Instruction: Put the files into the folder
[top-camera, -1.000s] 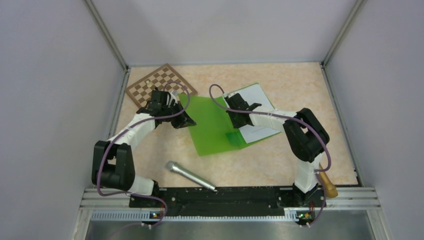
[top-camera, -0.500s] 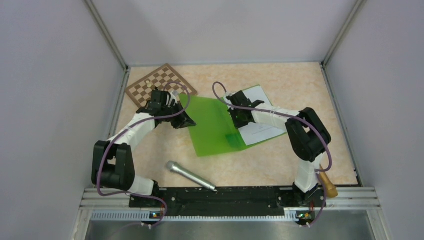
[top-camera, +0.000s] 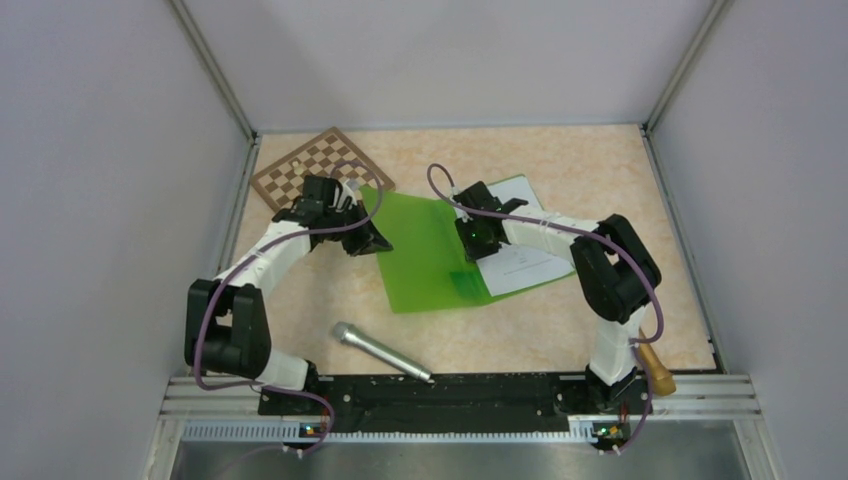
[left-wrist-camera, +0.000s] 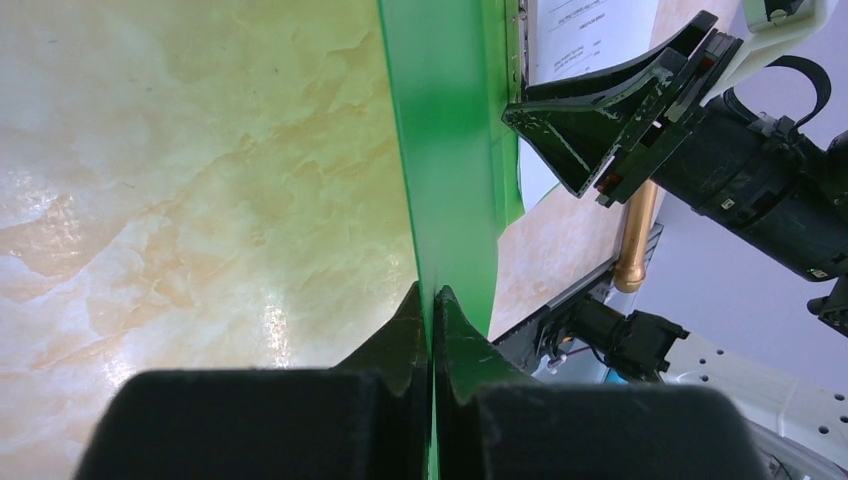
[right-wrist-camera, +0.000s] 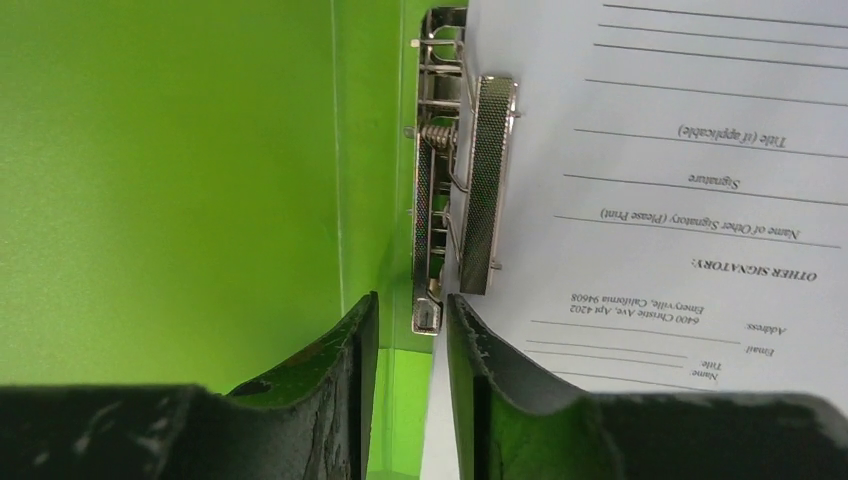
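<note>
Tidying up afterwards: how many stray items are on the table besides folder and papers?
3: checkered board at the far left, silver microphone near the front, wooden handle by the right arm's base. Others may be hidden.

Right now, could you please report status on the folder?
Left claw shut on folder cover. Right claw slightly open at metal clip. Files inside, clip resting on them. Nothing blocking.

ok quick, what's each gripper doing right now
left gripper: closed, pinching the edge of the green folder cover.
right gripper: jaws slightly open at the end of the metal clip, gripping nothing.
</note>
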